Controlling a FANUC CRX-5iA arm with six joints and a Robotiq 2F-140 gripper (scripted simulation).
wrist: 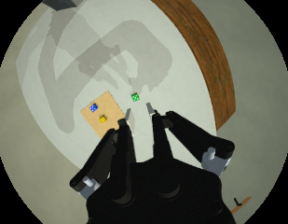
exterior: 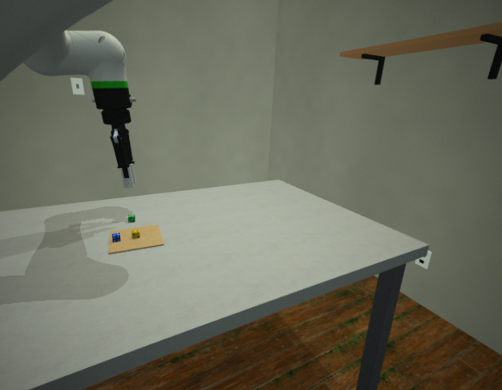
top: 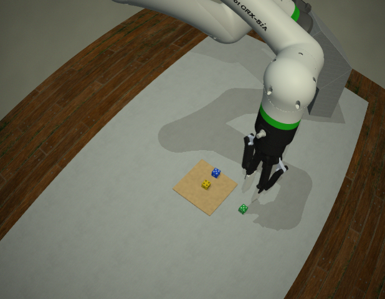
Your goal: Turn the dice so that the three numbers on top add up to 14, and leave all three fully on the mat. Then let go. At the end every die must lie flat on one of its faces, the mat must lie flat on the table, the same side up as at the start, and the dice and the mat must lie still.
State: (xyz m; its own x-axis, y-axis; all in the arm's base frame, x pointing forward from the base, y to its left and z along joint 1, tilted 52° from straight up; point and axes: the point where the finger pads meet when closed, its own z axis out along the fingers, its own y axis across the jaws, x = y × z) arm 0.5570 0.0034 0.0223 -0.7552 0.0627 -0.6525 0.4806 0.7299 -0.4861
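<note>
A yellow die [top: 205, 184] [exterior: 135, 234] [wrist: 102, 119] sits near the middle of the tan mat [top: 189, 189] [exterior: 150, 240] [wrist: 112, 105]. A blue die [top: 215, 172] [exterior: 116, 236] [wrist: 93, 107] sits on the mat near one edge. A green die [top: 243, 208] [exterior: 131, 218] [wrist: 135, 97] lies on the table, off the mat. All three look flat; each top shows several pips, too small to read surely. My gripper [top: 248, 195] [exterior: 128, 184] [wrist: 140, 111] points down high above the table, near the green die's side of the mat. Its fingers stand partly apart with nothing between them.
The grey table [top: 121, 208] [exterior: 243, 235] lies under the mat and dice. The robot's pedestal [top: 331, 73] stands at the table's back end. A wall shelf [exterior: 427, 41] is far off at the right in the exterior view.
</note>
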